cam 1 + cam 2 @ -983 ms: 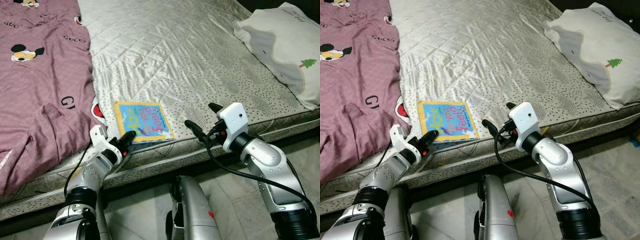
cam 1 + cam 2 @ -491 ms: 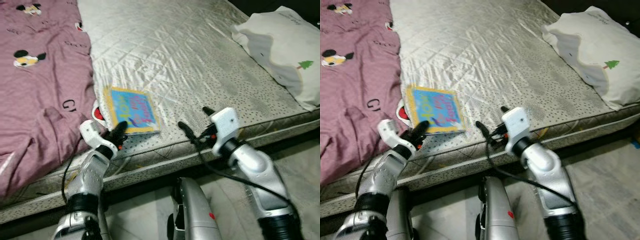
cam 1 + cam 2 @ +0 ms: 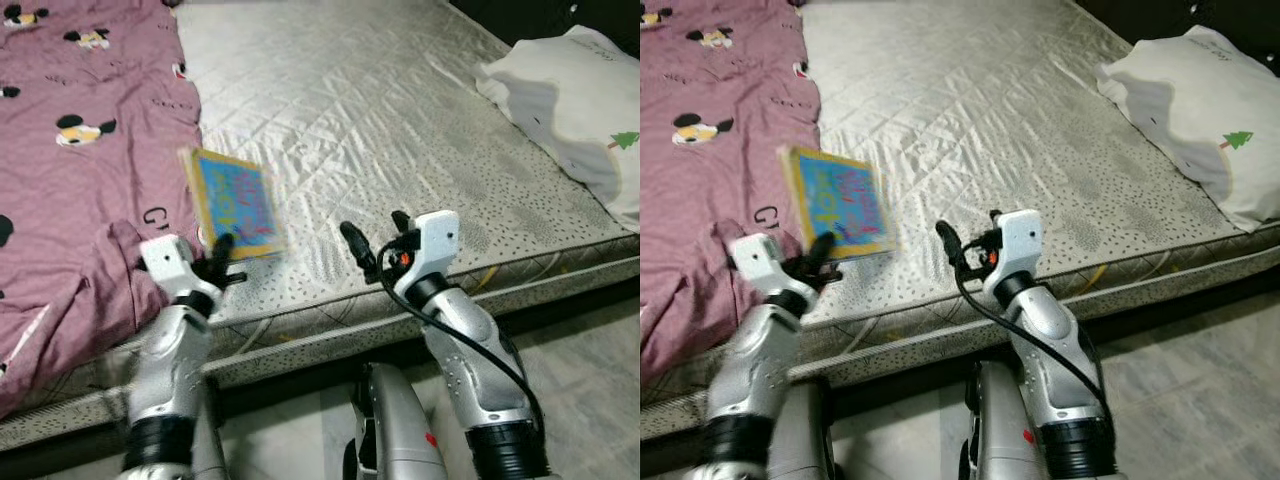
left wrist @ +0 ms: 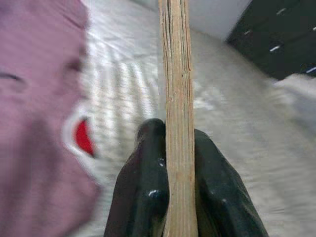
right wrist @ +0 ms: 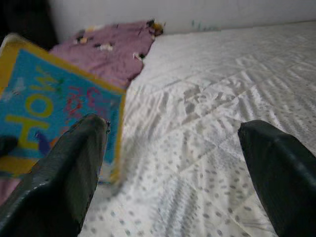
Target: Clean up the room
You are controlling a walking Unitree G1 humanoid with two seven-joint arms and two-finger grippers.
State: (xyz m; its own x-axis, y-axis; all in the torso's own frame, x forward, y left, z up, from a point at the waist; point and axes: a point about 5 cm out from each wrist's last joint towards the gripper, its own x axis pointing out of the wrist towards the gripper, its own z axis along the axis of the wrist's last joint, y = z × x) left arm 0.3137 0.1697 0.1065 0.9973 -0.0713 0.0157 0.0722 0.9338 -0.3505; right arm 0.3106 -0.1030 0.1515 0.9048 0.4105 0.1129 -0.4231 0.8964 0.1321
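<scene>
**Book held above the bed's edge**

Where the quilted grey mattress fills most of the scene, a mauve cartoon-print blanket covers its left side and a white pillow lies at its right. Near the front edge, the left gripper pinches a blue, yellow-bordered book, tilted upright. Just beside it, the right gripper hovers, fingers spread wide.
</scene>
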